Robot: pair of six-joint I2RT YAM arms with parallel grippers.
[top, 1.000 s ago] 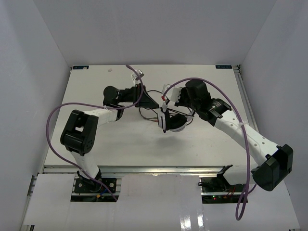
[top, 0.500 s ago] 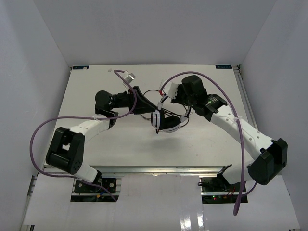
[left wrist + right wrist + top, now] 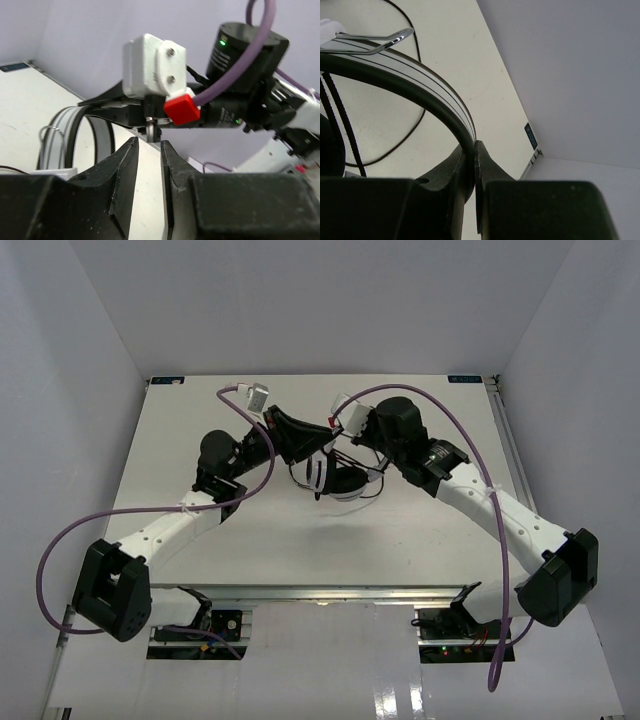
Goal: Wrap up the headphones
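- Since a second ago, the left arm [image 3: 165,525] is lifting its gripper higher above the table [image 3: 440,535], and its elbow is now lying low near the front left corner.
- Over the same second, the headphones [image 3: 330,478] are shifting back and to the left, and the left gripper's [image 3: 300,437] jaws are narrowing.
- Both arms are meeting over the middle of the table, toward its far half, with the headphones hanging between the two grippers, well above the surface.
- The right gripper [image 3: 338,445] is clamping the headband, with its two fingers [image 3: 485,170] pressing on either side of the curved white and black band in the right wrist view.
- The left gripper [image 3: 148,147] is sitting just beside the headphones with only a slim gap between its fingers [image 3: 125,165].
- Nothing is showing inside that gap, though a cord this thin would be hard to make out there.
- The headband [image 3: 75,131] is arching at the left of the left wrist view, beyond the fingers.
- The thin black cord [image 3: 423,107] is trailing off the headphones and looping loosely on the table below them.
- The right arm [image 3: 500,510] is angling in from the front right corner.
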